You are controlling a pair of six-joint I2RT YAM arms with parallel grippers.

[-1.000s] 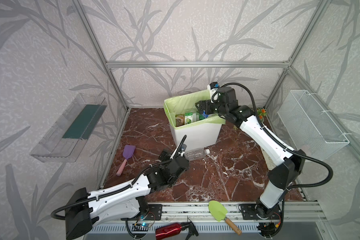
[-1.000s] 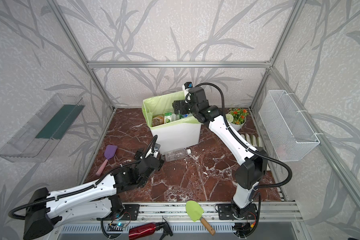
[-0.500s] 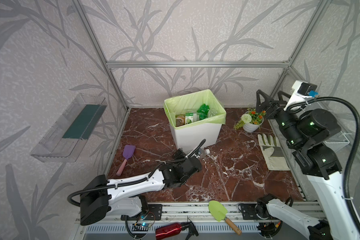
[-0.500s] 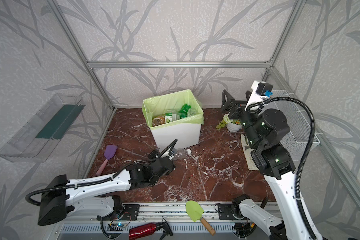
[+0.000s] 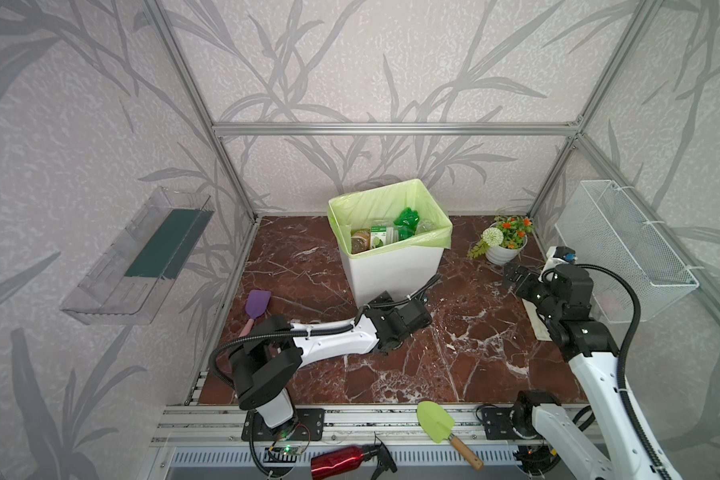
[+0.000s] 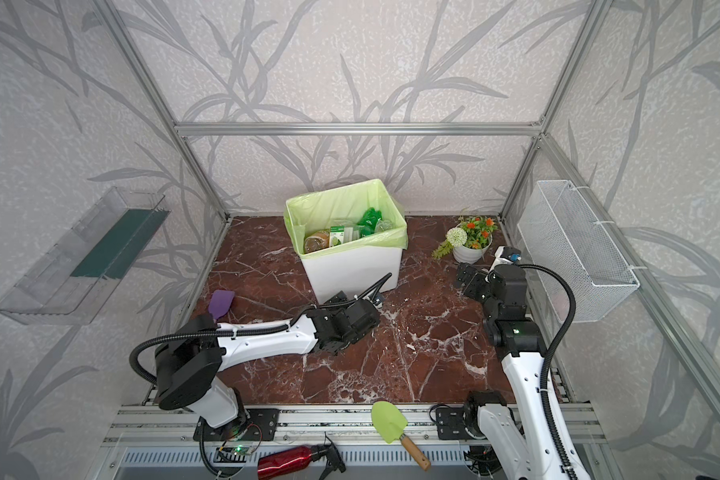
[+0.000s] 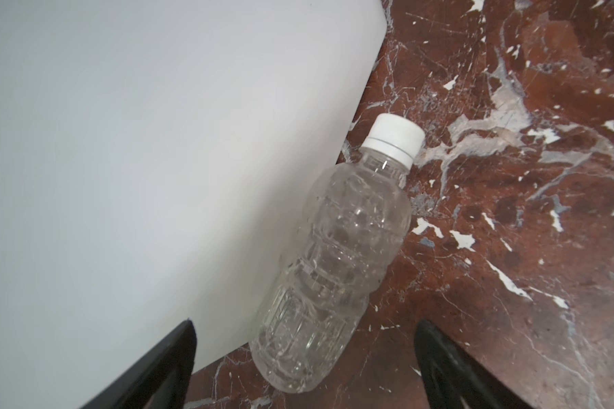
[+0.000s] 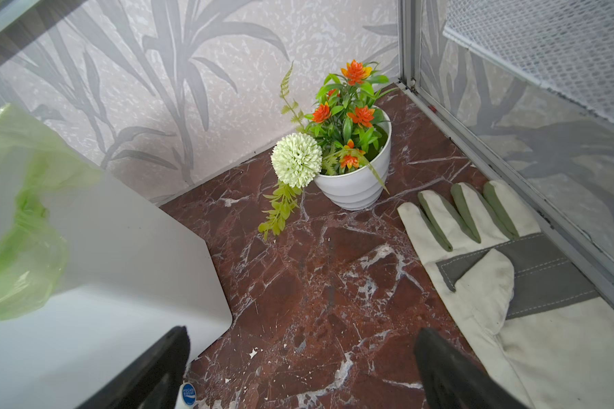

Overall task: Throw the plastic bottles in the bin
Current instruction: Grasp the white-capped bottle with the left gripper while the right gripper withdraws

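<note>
Left pincer [image 7: 304,320] stands wide and low over the worktop [image 7: 511,248], jaws either side of the base of a clear, white-capped plastic bottle [image 7: 337,240], not touching it; the bottle lies on its side against the foot of the bin [image 7: 139,141]. Pick-up seems the step in hand: next, ease forward, close on the body despite scant room by the bin wall, then lift over the green-lined rim. Right pincer [image 8: 302,329], wide and empty, hangs beyond near the flower pot [image 8: 355,184].

Bin [image 7: 139,159] close beside bottle [image 7: 334,255]; other side clear
</note>
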